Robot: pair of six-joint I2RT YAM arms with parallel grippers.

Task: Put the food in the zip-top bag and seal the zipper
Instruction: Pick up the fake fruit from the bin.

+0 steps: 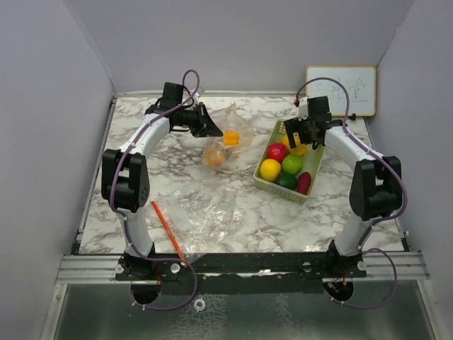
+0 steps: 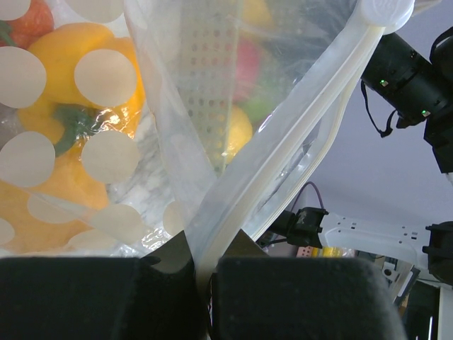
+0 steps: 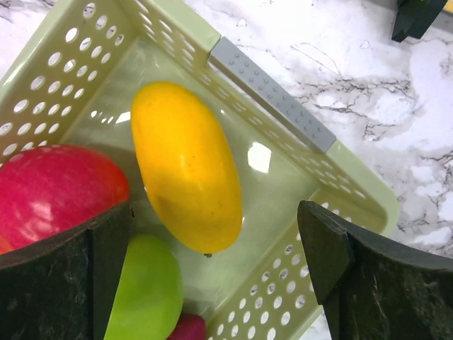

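The left tool (image 2: 202, 261) is shut tight on the zipper edge (image 2: 318, 142) of the bag (image 1: 237, 124). It pinches that edge and holds it up off the desk (image 1: 233, 212), so the mouth of the bag stands open and food can go in. A yellow pepper (image 2: 78, 92) and some orange food (image 1: 216, 157) lie inside the bag already.

The right tool (image 3: 216, 212) is open as wide as it goes and has nothing in it. It hangs over the far end of the basket (image 3: 276, 92), with a long yellow fruit (image 3: 184, 166) right under it, between its two fingers. I think it is open that wide so it can come down around the yellow fruit and not bump it. A red fruit (image 3: 49, 188) and a green fruit (image 3: 145, 297) sit close beside the yellow one, so the grab needs care.

The basket sits on the desk near the bag, on its right, so each trip is short. More food waits in the basket, so the job looks only partly done, and the zipper is not yet closed
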